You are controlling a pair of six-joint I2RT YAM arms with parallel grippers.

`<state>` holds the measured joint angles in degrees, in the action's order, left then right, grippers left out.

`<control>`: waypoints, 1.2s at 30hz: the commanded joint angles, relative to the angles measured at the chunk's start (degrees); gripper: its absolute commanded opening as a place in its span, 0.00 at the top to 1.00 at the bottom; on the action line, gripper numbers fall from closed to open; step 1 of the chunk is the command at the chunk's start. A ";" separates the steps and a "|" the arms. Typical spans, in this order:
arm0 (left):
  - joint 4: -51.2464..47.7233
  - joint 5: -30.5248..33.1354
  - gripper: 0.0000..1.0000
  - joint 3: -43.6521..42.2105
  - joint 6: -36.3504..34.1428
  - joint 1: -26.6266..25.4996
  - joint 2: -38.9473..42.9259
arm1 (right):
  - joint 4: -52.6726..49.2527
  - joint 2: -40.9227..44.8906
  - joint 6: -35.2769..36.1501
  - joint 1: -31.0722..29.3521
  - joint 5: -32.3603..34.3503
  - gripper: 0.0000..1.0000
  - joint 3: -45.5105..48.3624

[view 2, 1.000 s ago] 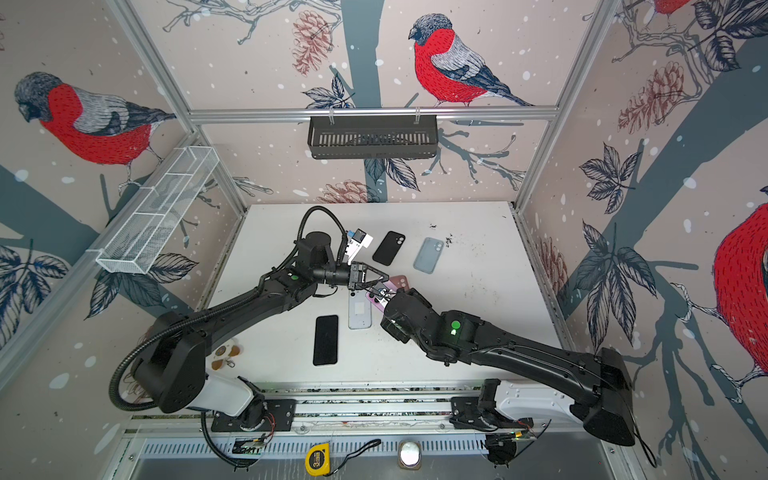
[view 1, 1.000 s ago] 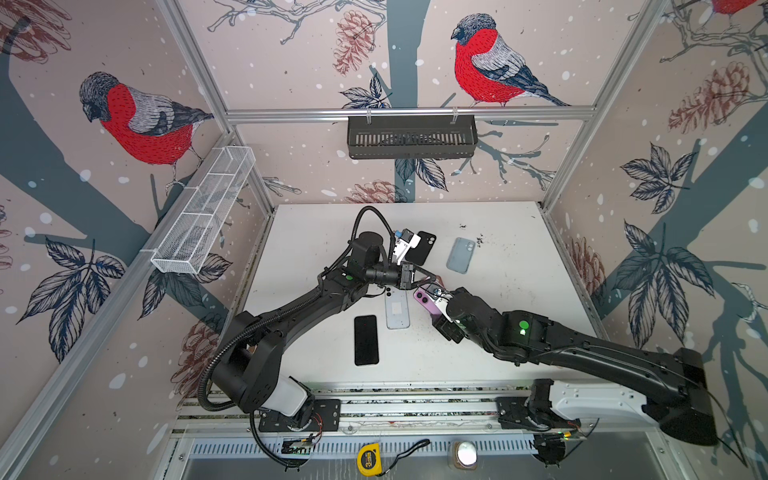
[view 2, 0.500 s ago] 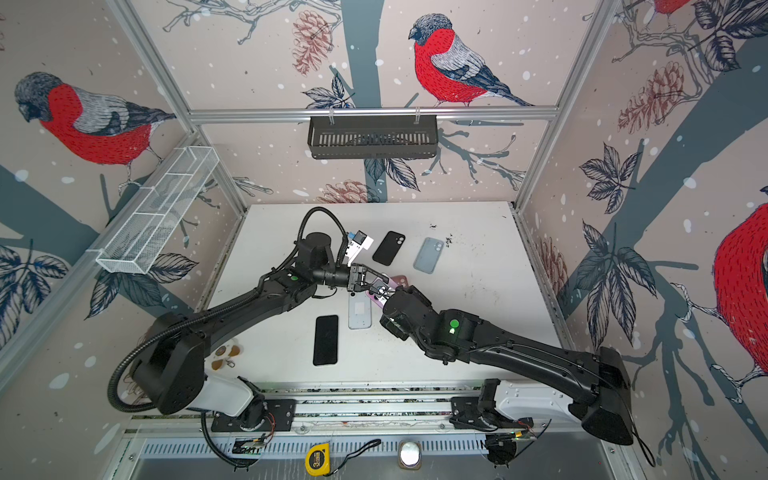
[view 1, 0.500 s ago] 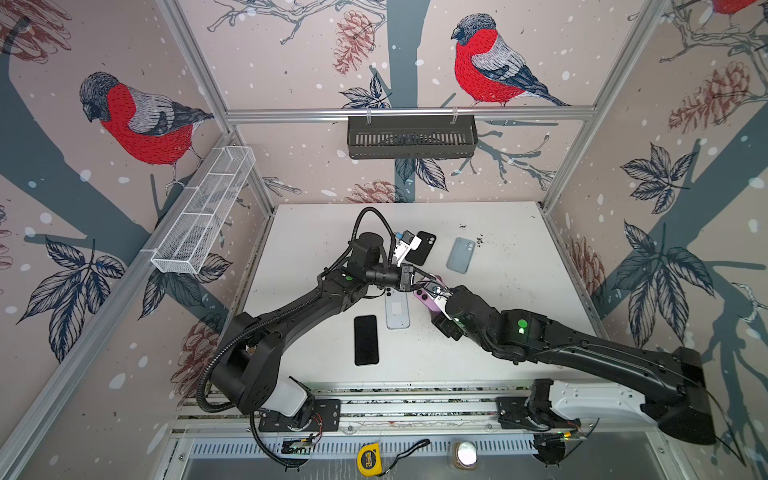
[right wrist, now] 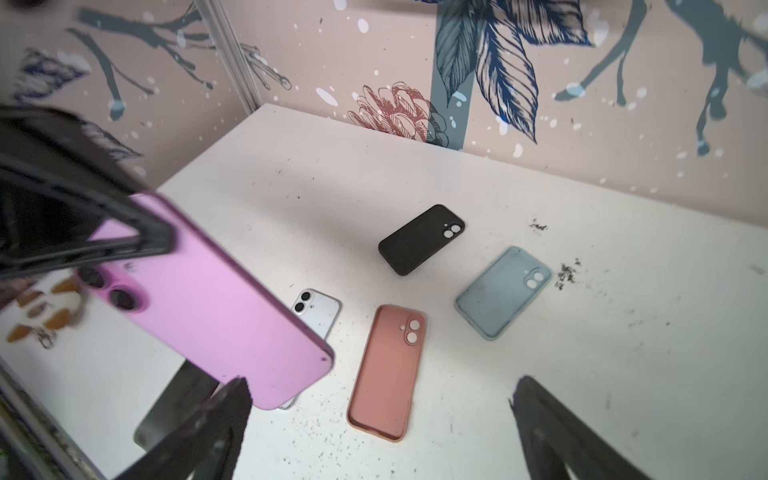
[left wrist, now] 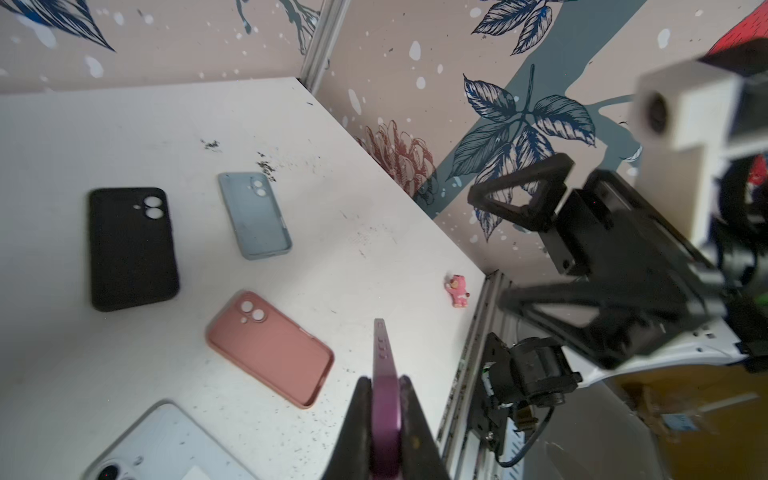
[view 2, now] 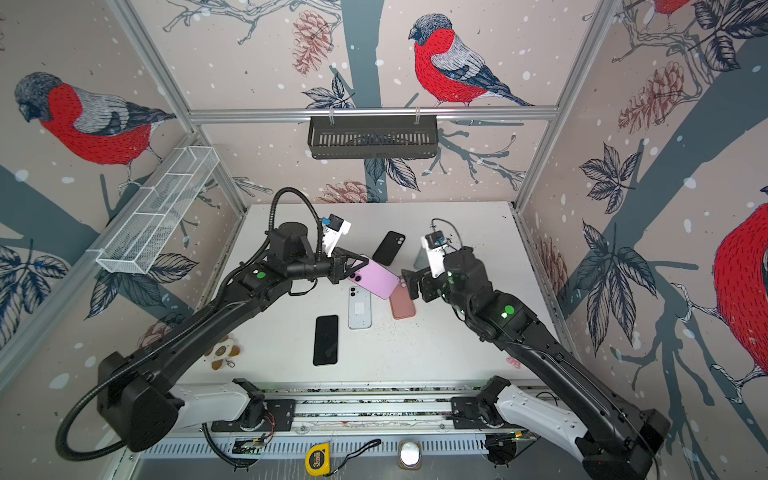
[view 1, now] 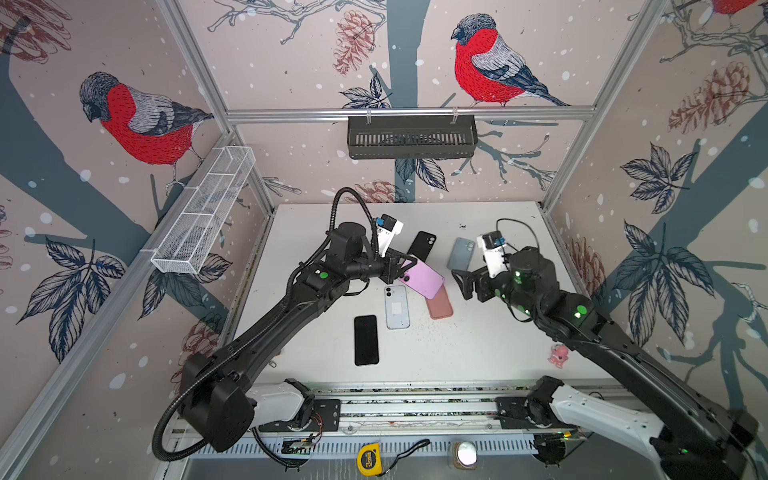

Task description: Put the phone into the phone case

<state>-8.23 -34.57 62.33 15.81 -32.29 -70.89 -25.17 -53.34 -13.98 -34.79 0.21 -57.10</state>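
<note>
**A:** How do the jaws stand?

**B:** The left gripper (left wrist: 384, 384) is clamped on the camera end of the lilac phone (view 1: 423, 279), holding it clear of the table (view 1: 478, 353). The right gripper (view 1: 462, 285) gapes wide with nothing in it, just beside the phone's free end.

**A:** Where is that phone relative to the pink case (view 1: 440, 309)?

**B:** Above it and tilted. In both top views its free end covers the case's far end. The case lies flat and empty.

**A:** What lies around the case?

**B:** 1 white phone (view 1: 397, 309) is just beside it, with 1 black phone (view 1: 365, 340) beyond that. Behind it are 2 more cases, the black case (view 1: 420, 246) and the blue case (view 1: 460, 254).
</note>
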 commanded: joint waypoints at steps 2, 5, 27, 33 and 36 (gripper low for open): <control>3.22 9.24 1.00 -3.90 -16.55 -4.15 7.06 | 2.96 -0.37 -9.17 10.83 -28.33 0.01 3.15; 3.83 20.87 1.00 -7.81 -31.60 -11.69 11.82 | 5.22 -0.92 -11.76 15.41 -34.83 0.01 5.37; 27.05 28.88 1.00 -34.74 -86.13 -33.53 32.66 | 35.44 -7.38 -39.91 10.01 -56.44 0.27 17.86; 31.93 29.99 1.00 -38.91 -94.21 -35.05 34.24 | 42.12 -7.82 -44.77 9.30 -58.86 0.36 19.55; 33.38 31.49 1.00 -39.86 -96.78 -35.40 34.41 | 44.59 -8.05 -46.33 9.00 -61.14 0.36 20.30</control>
<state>16.10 -5.39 22.98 -74.89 -67.33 -36.84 13.50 -61.17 -57.28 -25.45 -57.63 -37.32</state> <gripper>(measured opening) 0.113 0.640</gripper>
